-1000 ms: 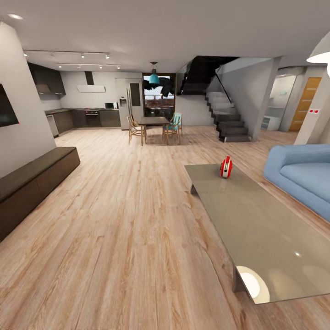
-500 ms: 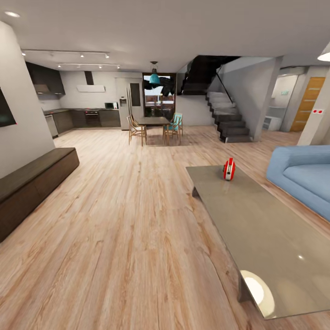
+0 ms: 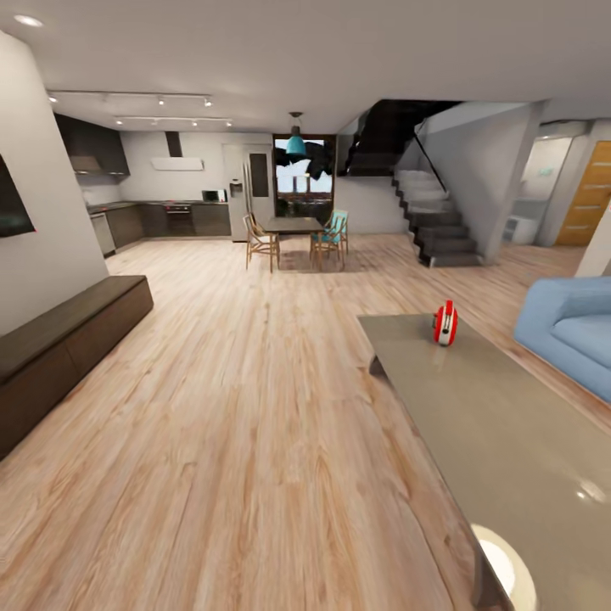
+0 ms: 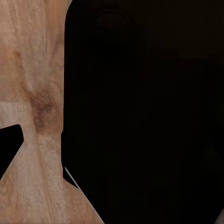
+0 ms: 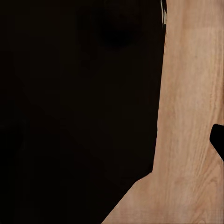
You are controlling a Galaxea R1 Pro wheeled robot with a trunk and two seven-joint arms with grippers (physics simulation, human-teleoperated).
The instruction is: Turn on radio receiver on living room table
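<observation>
Ahead, in the head view, the radio (image 3: 444,323) stood upright near the far end of the low grey bench (image 3: 509,441), well apart from the near end, where a round light reflection (image 3: 505,568) showed on the glossy top. A blue sofa (image 3: 567,331) sat just beyond the bench's right side, and light wood floor (image 3: 238,424) spread to the left toward a long dark cabinet (image 3: 68,339) along the wall. Farther back stood a dining table with chairs (image 3: 295,236), a kitchen (image 3: 161,216) and a dark staircase (image 3: 437,225). From the left wrist, a dark body blocked most of the picture beside floor planks (image 4: 32,93); whether the left tool was apart or together could not be told. From the right wrist, the same dark mass sat beside floor planks (image 5: 191,116), and the right tool's state could not be told either.
</observation>
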